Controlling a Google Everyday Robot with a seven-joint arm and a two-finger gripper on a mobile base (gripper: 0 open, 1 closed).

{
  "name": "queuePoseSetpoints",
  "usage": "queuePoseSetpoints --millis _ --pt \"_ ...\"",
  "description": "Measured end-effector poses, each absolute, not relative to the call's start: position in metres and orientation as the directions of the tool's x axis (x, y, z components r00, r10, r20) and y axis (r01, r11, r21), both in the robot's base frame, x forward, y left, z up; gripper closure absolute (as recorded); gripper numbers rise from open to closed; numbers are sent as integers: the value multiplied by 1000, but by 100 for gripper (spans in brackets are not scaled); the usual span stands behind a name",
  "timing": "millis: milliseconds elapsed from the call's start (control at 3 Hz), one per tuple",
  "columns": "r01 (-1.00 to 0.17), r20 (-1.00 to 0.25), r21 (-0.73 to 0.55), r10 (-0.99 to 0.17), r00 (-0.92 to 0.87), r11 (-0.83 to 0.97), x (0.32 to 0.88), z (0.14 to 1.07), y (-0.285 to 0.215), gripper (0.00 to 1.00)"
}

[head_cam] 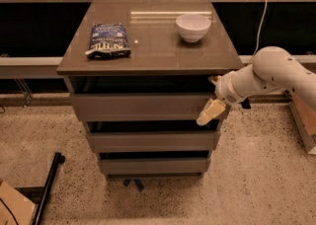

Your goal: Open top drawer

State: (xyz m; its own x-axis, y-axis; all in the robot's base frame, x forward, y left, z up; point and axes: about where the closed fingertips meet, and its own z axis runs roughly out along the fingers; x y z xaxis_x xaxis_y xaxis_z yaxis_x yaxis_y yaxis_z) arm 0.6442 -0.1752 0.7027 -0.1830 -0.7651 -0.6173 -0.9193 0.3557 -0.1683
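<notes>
The top drawer (140, 106) is the wide grey-brown flat front just under the cabinet top (153, 51), with a dark gap above it. Two shorter drawer fronts (150, 141) (153, 166) sit below it. My gripper (211, 109), on a white arm (269, 76) coming in from the right, is at the right end of the top drawer front, level with its upper edge and overlapping its corner. Its tan tip points down and to the left against the front.
A dark blue snack bag (109, 40) and a white bowl (193, 26) lie on the cabinet top. A black bar (48, 184) and cardboard (12, 209) are on the speckled floor at the lower left. A wooden object (303, 120) stands at the right edge.
</notes>
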Motion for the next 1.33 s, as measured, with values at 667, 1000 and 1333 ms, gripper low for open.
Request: queuePoseSetpoints --millis 667,1000,1333 --pt "-907 -669 -65 -693 -270 416 668 648 -182 0" --pt "-907 -669 -65 -693 -270 416 668 656 -182 19" --pt "-907 -669 -65 -693 -270 416 668 658 -183 42"
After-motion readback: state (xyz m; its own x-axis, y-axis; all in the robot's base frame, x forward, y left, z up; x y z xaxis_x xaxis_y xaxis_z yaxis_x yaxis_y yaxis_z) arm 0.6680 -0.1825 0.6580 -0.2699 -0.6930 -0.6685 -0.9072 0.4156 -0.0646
